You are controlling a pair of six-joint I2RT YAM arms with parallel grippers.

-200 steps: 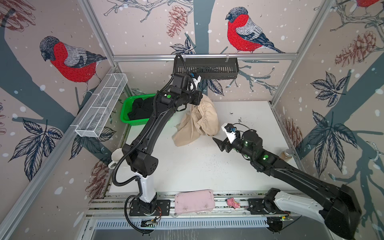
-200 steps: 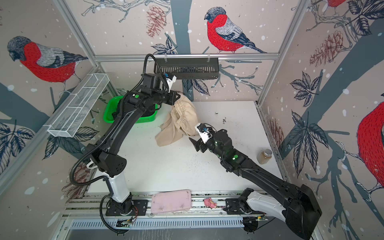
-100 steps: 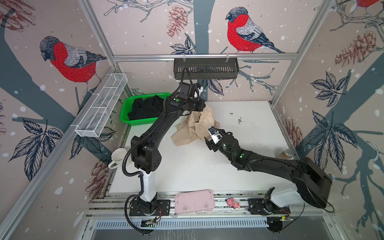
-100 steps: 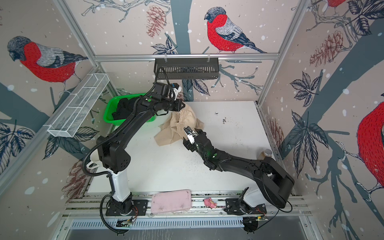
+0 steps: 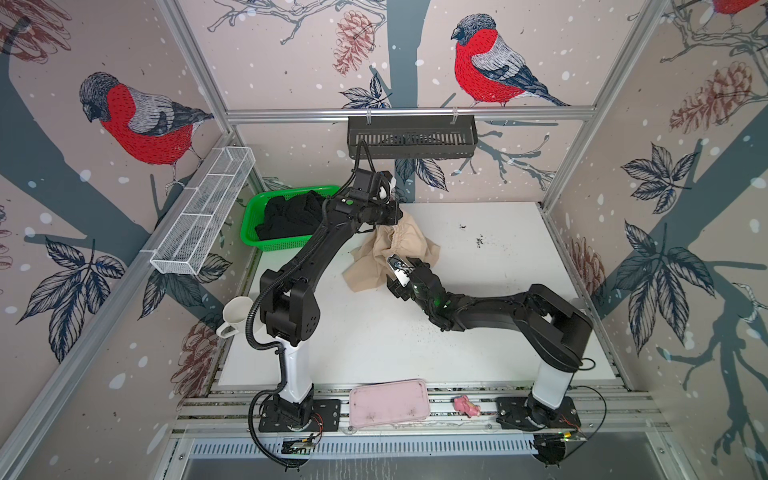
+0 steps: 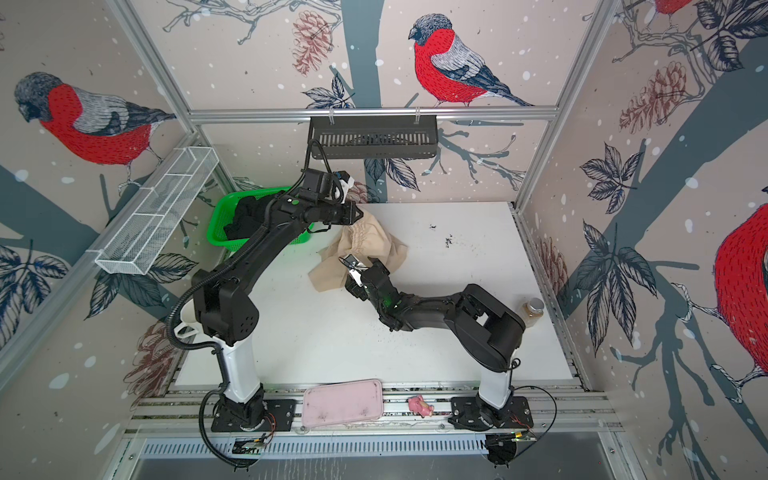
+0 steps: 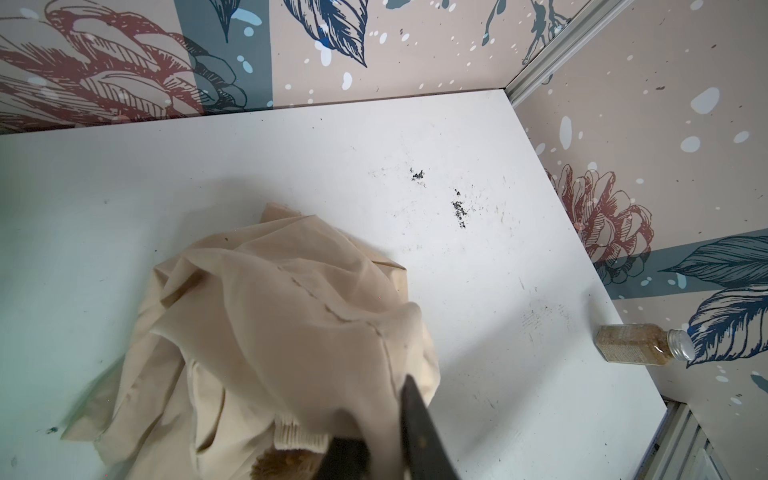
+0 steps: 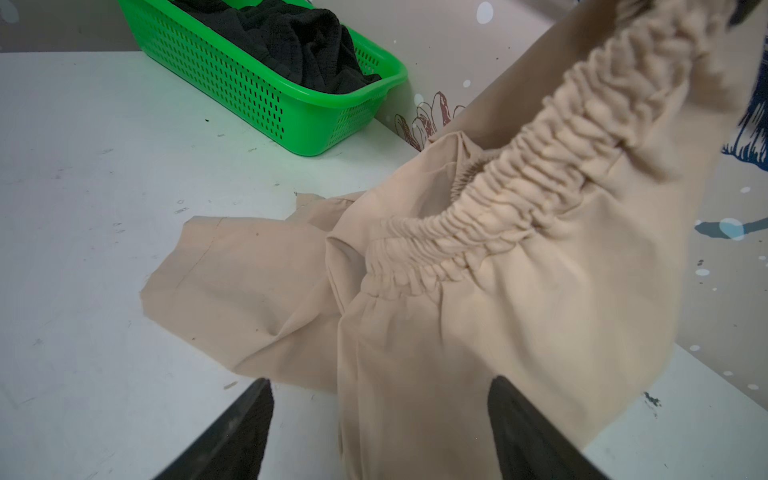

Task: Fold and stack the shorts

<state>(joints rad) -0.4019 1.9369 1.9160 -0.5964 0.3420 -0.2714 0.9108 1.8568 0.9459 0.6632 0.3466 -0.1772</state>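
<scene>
White tabletop (image 5: 498, 311) now bears the beige cloth shorts (image 5: 370, 270); your left gripper (image 5: 394, 217) still pinches their waistband at 12 o'clock. Your right gripper (image 5: 400, 268) has arrived at 5 o'clock, jaws wide, so gripping the shorts looks next.

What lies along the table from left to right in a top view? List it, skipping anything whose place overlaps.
White mug → green basket holding the black shorts → beige shorts → dark specks on the white table.
</scene>
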